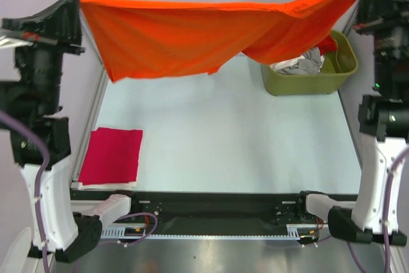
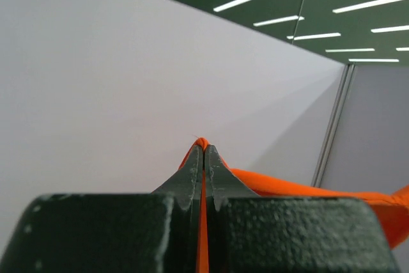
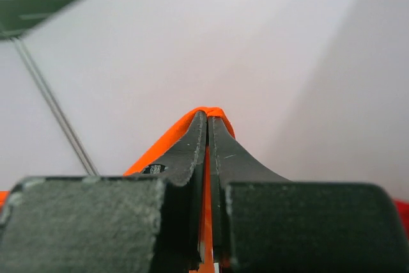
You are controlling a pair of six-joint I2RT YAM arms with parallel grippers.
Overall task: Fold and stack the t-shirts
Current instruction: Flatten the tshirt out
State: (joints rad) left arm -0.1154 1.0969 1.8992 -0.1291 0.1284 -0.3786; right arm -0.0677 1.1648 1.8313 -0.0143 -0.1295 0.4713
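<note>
Pale partition walls close in a light desk (image 1: 230,139). High across its far side, from eleven to one o'clock, hangs the orange t-shirt (image 1: 192,30), clear of the desk. The left pincer (image 2: 203,151) is clamped tight on one top corner and the right pincer (image 3: 208,119) on the other, with a sliver of orange between each pair of jaws.

The cloth looks light, thin and limp. It sags in the middle, falls in soft diagonal creases and bunches lower on its right. It should collapse wherever unsupported, so corners or hem edges suit pinching. Whether the held edge is hem or shoulders is hard to tell.

A folded magenta-red t-shirt (image 1: 112,156) lies flat at eight o'clock. The olive-green bin (image 1: 307,82) at two o'clock holds crumpled white and grey t-shirts (image 1: 299,62).
</note>
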